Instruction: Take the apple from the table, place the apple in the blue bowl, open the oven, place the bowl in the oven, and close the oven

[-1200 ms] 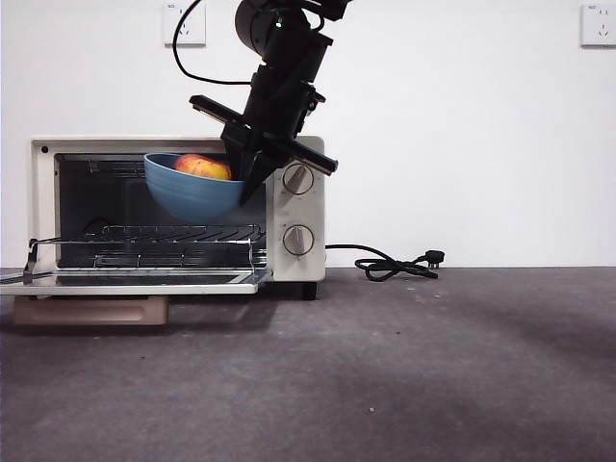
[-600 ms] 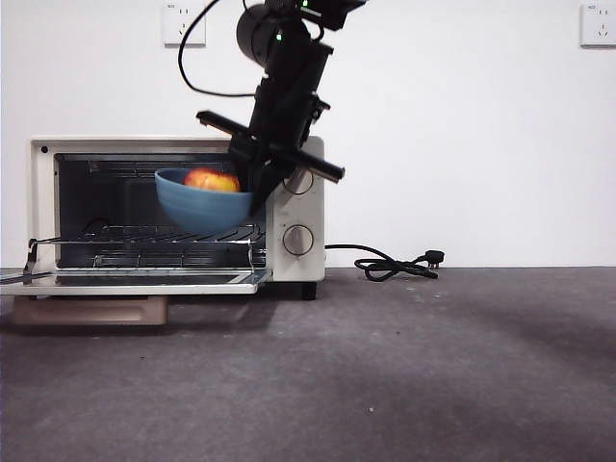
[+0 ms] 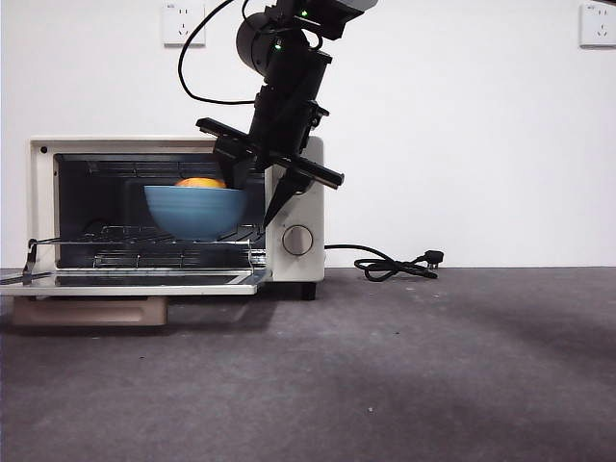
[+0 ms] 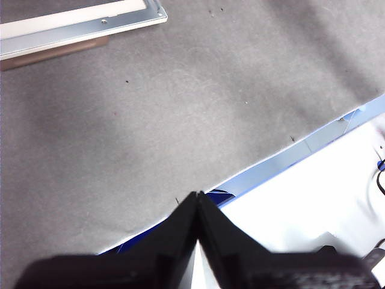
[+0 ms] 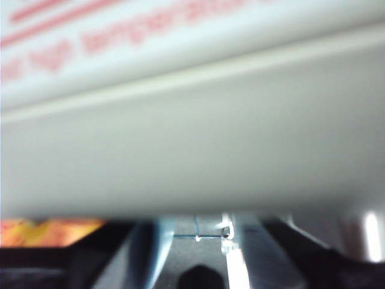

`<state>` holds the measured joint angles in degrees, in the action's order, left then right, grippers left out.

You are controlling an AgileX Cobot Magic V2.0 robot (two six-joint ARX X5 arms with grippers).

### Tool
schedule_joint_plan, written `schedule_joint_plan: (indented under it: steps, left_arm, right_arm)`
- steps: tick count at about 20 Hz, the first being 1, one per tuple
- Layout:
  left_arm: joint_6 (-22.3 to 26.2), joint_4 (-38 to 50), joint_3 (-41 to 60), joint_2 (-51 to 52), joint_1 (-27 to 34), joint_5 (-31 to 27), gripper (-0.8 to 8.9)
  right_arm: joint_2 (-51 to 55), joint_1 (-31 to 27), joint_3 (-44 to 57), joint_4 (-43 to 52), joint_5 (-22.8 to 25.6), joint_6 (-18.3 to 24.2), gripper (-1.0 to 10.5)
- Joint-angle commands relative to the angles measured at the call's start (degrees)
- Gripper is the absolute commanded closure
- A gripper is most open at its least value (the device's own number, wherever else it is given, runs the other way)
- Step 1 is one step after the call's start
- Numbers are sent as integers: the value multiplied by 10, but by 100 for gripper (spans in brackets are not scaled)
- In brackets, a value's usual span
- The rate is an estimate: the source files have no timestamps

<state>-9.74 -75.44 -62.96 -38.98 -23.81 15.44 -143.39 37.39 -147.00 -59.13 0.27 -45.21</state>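
Up close, the right wrist view shows blurred red lettering on the cream top of the oven (image 5: 180, 120); the words "high temperature" can just be made out, the rest is too blurred to read. No brand name can be read on the oven (image 3: 294, 207) in the front view.

The right arm comes down from the top of the front view, dark and bent, with its gripper (image 3: 252, 188) at the upper right corner of the oven's mouth, in front of the upper knob. One black finger (image 3: 279, 202) points down just beside the bowl's right rim; the fingers have let go of that rim.

The blue bowl (image 3: 195, 212) sits upright inside the oven on the wire rack (image 3: 144, 236). The apple (image 3: 200, 182) lies in the bowl, only its orange top showing above the rim. The oven door (image 3: 130, 280) hangs fully open, flat just above the counter (image 3: 385, 366). The lower knob (image 3: 297, 240) is in plain sight, and a black cord (image 3: 385, 265) trails on the counter to the oven's right.

The left gripper (image 4: 197, 201) hovers over the grey counter well away from the oven, its fingers pressed together on nothing, with a corner of the open door (image 4: 84, 24) at the far edge of its view.
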Motion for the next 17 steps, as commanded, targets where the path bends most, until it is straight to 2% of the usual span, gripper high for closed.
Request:
schedule_joint_plan:
  steps: [1,6,12,17]
  left_arm:
    - [-6,0,0,2,-2,0,818]
    - [-5,0,0,2,-2,0,818]
    - [7,0,0,2,-2,-12,818]
    - [28,0,0,1,-2,-94,818]
  right_arm:
    - [-8,0,-3,12,9,7,694]
    - [-5,0,-9,11,18,10,695]
    - [2,2,-49,-13,54,40,697]
    - [2,6,-135,-82,100,99,697]
